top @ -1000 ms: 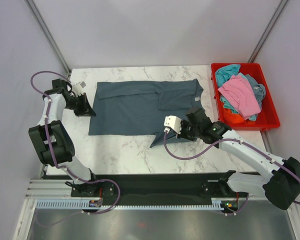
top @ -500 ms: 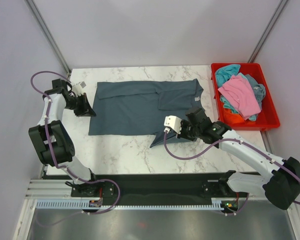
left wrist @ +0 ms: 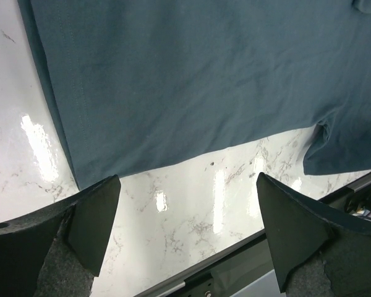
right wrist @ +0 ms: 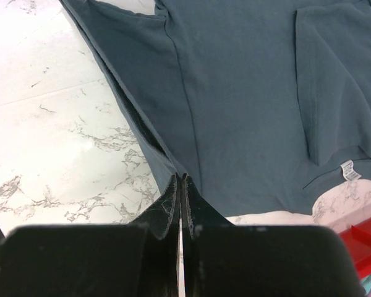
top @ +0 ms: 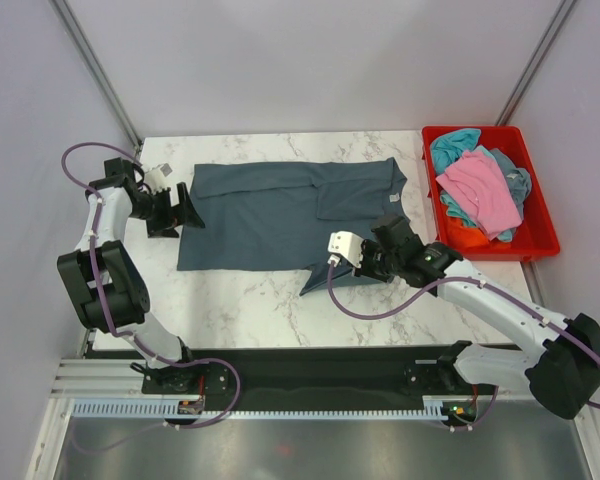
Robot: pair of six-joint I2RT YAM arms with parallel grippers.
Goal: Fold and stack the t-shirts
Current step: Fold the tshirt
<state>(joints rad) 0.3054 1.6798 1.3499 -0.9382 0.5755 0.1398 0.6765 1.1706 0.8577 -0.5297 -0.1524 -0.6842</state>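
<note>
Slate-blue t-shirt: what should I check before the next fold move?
1. Jaws of the left gripper open, holding nothing: ok.
2. Jaws of the right gripper shut on the slate-blue t-shirt, near edge: ok.
3. Shirt flat on the marble table: not ok, cloth ridges up toward the right grip.
4. One layer or more in that grip: cannot tell.
5. Its white tag visible near the right edge: ok.
6. The red bin, pink t-shirt on top, clear of both arms: ok.

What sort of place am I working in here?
Probably a lab test cell, not a laundry: a marble-pattern table boxed in by plain grey panels, with a slate-blue t-shirt spread out and a red bin of shirts.
</note>
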